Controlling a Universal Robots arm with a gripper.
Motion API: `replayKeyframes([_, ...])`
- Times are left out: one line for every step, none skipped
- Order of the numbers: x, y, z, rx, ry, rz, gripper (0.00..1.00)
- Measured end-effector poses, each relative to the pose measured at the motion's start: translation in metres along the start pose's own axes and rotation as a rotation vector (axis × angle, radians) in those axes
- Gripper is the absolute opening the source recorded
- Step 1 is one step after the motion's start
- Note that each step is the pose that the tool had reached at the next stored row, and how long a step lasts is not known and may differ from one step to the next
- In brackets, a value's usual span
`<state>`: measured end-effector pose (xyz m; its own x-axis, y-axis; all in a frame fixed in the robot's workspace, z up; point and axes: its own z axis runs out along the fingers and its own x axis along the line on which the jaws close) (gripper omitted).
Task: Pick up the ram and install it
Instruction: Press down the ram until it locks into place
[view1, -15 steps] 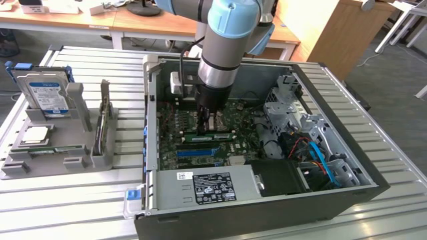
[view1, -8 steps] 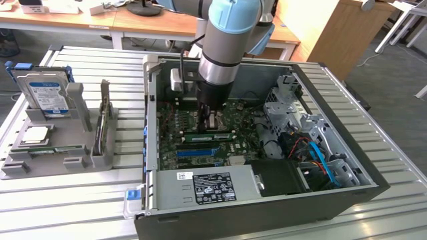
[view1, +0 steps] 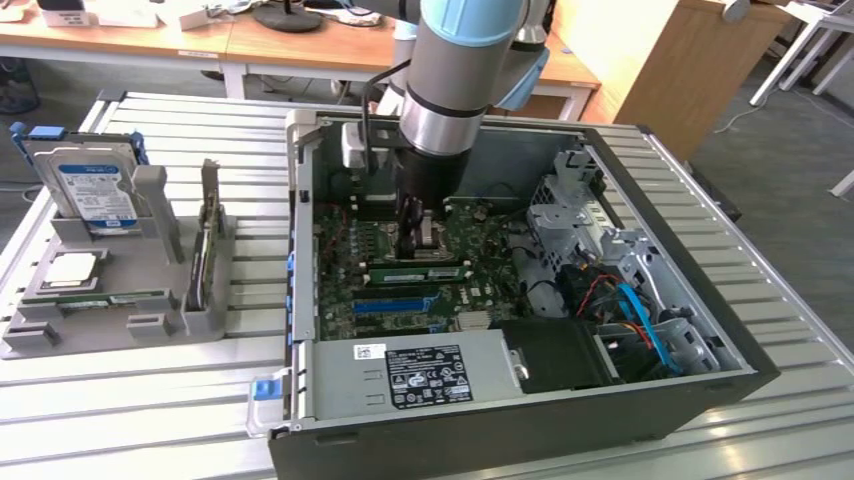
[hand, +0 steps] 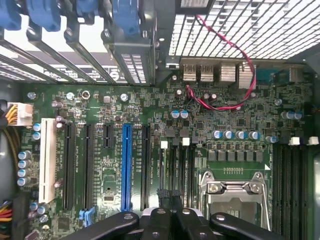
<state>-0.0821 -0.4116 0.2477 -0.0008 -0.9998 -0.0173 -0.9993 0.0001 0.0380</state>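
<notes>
Arm reaches down into the open computer case, which lies on its side on the slatted table. The gripper is low over the motherboard, right at the CPU socket.

The ram is a narrow green stick lying across the board just under the gripper's tip, along the memory slots. From the exterior view I cannot tell whether it is already down in a slot or carried just above one. Whether the gripper is clamped on it or apart I also cannot tell.

In the wrist view the gripper hangs directly over the bank of black memory slots beside the socket. The white latch tabs show at their far ends.

Off to the exterior view's left sits the grey parts holder with the silver drive upright in it, well apart from the work.

Step in hand, as I judge it, is the install end of the task: pickup looks done and the stick is at the slots.

What the move now calls for:
- the stick's edge parallel to one slot, not straddling two
- a straight push toward the board with even pressure along its length
- no tilt, as a skewed push could jam one end
- latches free to close
</notes>
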Motion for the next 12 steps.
replayKeyframes([0.0,0.0,0.0,0.0001,-0.0002,0.0,0.11])
replayKeyframes([0.0,0.0,0.0,0.0001,-0.0002,0.0,0.11])
replayKeyframes([0.0,0.0,0.0,0.0001,-0.0002,0.0,0.11])
replayKeyframes([0.0,0.0,0.0,0.0,-0.0002,0.0,0.11])
replayKeyframes([0.0,0.0,-0.0001,0.0,-0.0001,0.0,0.11])
replayKeyframes([0.0,-0.0003,-0.0001,0.0,0.0,0.0,0.11])
replayKeyframes([0.0,-0.0012,-0.0002,-0.0001,0.0002,0.0,0.11])
replayKeyframes([0.0,-0.0025,-0.0003,-0.0002,0.0002,0.0,0.11])
replayKeyframes([0.0,-0.0042,-0.0003,-0.0001,0.0001,0.0,0.11])
replayKeyframes([0.0,-0.006,-0.0003,0.0,0.0001,-0.001,0.11])
replayKeyframes([0.0,-0.0082,-0.0004,0.0,0.0001,-0.001,0.11])
replayKeyframes([0.0,-0.0105,-0.0005,0.0,0.0,-0.002,0.11])
